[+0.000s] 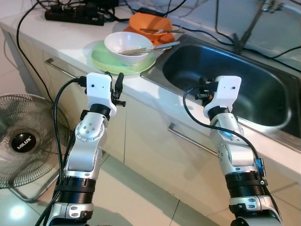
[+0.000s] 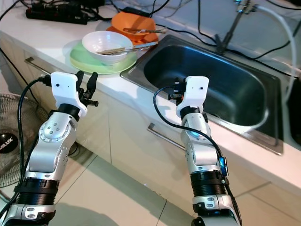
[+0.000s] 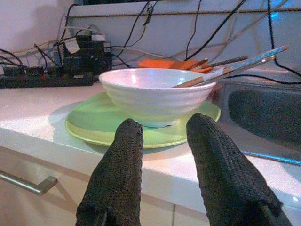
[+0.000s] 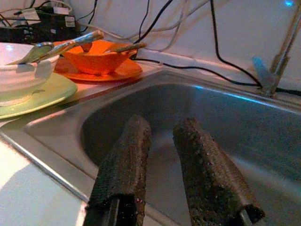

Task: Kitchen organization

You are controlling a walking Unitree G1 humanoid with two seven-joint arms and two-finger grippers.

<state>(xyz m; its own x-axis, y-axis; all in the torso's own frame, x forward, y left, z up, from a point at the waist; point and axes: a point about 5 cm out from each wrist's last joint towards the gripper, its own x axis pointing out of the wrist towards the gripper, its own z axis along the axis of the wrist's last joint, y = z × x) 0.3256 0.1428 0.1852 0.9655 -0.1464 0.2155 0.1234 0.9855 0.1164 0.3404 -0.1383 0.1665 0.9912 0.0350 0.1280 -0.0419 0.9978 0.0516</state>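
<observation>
A white bowl (image 1: 128, 45) with utensils sits on a green plate (image 1: 106, 59) on the table (image 1: 56, 40), beside the sink (image 1: 225, 82). The left hand (image 3: 162, 136) hovers before the plate, the right hand (image 4: 162, 136) before the sink; both are slightly open and empty.

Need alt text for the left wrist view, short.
The left end effector is open, its two black fingers pointing at a white bowl holding utensils on a green plate on the counter. Orange dishes, a power strip and the sink lie beyond.
</observation>
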